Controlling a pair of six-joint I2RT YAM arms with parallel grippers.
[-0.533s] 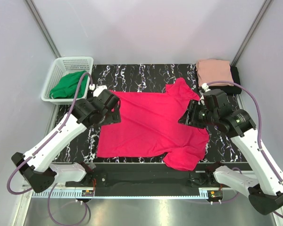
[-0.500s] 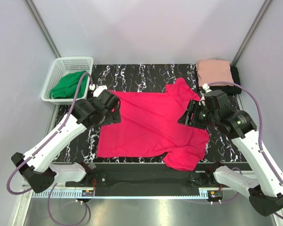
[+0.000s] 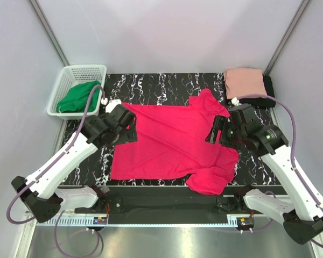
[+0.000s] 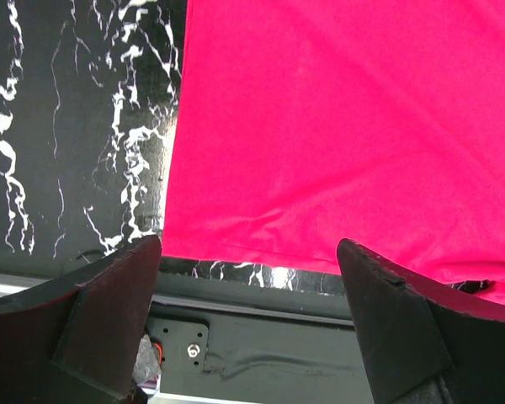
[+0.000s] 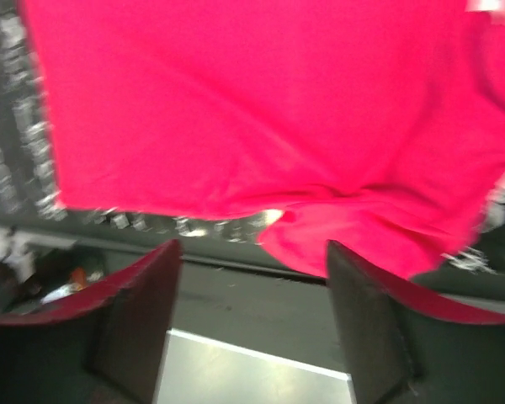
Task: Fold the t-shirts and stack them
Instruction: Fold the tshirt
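Nearest the arm bases, the crimson-pink t-shirt [image 3: 172,142] lies spread over the middle of the black marbled counter [image 3: 167,86], hem toward 9 o'clock and neck toward 3 o'clock. One sleeve is bunched at 5 o'clock by the near edge and the other points to 1 o'clock. The left end effector [image 4: 248,251] hangs over the hem side at about 9 o'clock, its fingers [image 4: 109,320] spread well apart with nothing between them and the shirt's near hem corner below. The right end effector [image 5: 252,248] sits over the neck side at 3 o'clock, its fingers [image 5: 379,337] likewise parted and empty above red cloth. Whether either touches the fabric cannot be told. Farther back, at 11 o'clock, a white plastic basket [image 3: 83,68] holds a green garment [image 3: 78,97]. At 1 o'clock, in the far right corner, the pale salmon-pink t-shirt [image 3: 245,80] lies folded on top of the folded black t-shirt [image 3: 267,94].
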